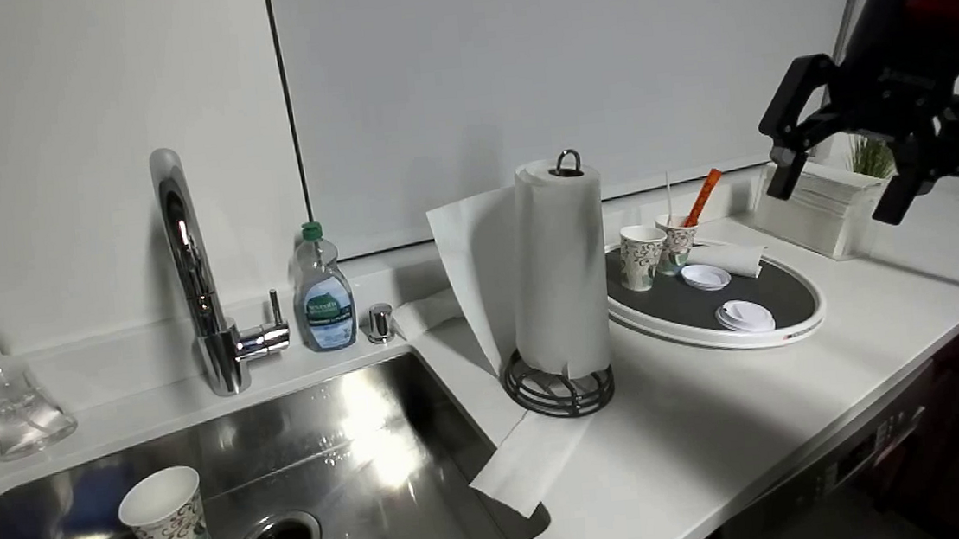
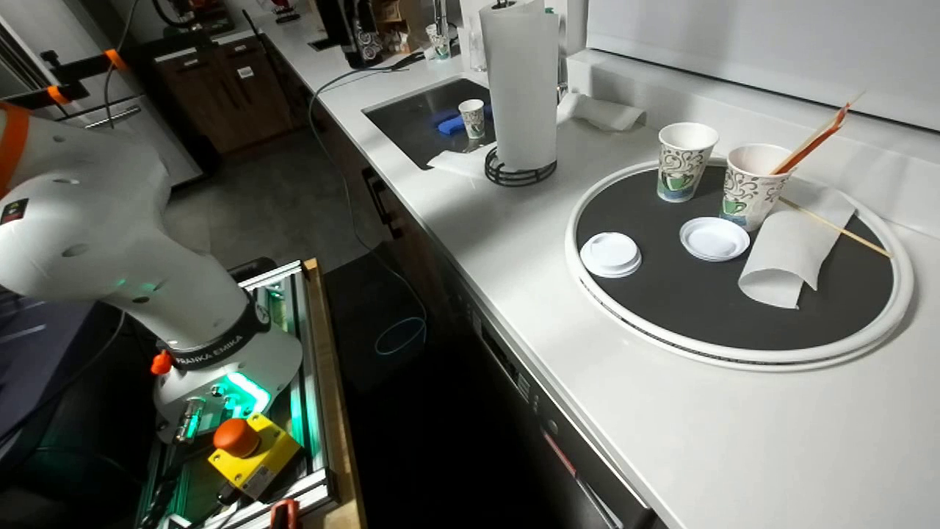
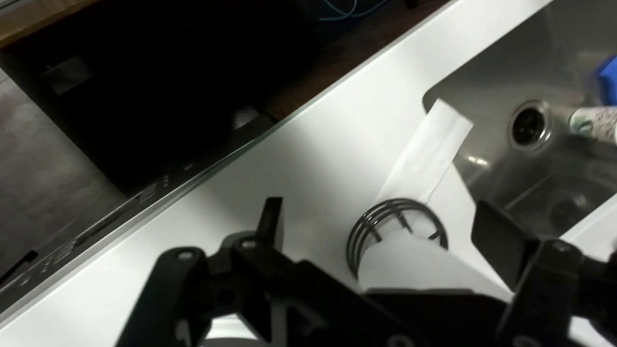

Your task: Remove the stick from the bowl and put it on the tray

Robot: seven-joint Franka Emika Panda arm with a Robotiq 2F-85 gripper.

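The orange-red stick (image 1: 703,198) leans upright in a patterned paper cup (image 1: 679,250), with a thin pale stick beside it. The stick (image 2: 816,141) and its cup (image 2: 747,192) also show in an exterior view. That cup stands on the round tray, which has a white raised rim (image 1: 711,336) and dark grey surface; its rim (image 2: 778,358) shows in an exterior view. The dark bowl is out of view. My gripper (image 1: 836,197) is open and empty, high above the counter, apart from the stick. In the wrist view its fingers (image 3: 385,221) are wide apart.
The paper-towel roll (image 1: 562,271) stands between sink (image 1: 357,454) and tray. The tray also holds a second cup (image 2: 683,165), white lids (image 2: 611,255), a curled paper towel (image 2: 786,250) and a thin wooden stick. A napkin box (image 1: 821,209) stands behind my gripper.
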